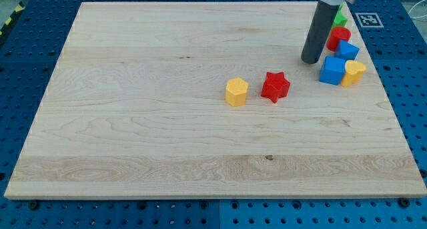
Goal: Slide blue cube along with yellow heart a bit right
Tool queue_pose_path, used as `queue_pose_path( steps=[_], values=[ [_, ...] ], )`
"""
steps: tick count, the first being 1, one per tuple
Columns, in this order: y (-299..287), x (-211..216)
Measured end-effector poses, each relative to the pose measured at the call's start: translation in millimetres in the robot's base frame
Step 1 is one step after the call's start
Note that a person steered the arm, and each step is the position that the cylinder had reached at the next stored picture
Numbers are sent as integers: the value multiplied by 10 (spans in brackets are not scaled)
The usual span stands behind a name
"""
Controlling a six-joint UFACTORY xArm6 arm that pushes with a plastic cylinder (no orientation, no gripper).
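Observation:
The blue cube sits near the board's right edge, with the yellow heart touching its right side. My tip rests on the board just left of and slightly above the blue cube, with a small gap between them. The dark rod rises from the tip toward the view's top.
A second blue block, a red block and a green block cluster above the cube, partly behind the rod. A red star and a yellow hexagonal block lie mid-board. The wooden board's right edge is close to the heart.

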State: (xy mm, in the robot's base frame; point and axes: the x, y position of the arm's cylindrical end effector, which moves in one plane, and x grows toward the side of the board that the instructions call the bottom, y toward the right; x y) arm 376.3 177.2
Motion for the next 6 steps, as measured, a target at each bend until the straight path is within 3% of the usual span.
queue_pose_path(
  steps=[4,5,6],
  values=[
    [217,-62],
    [236,41],
    [236,451]
  ],
)
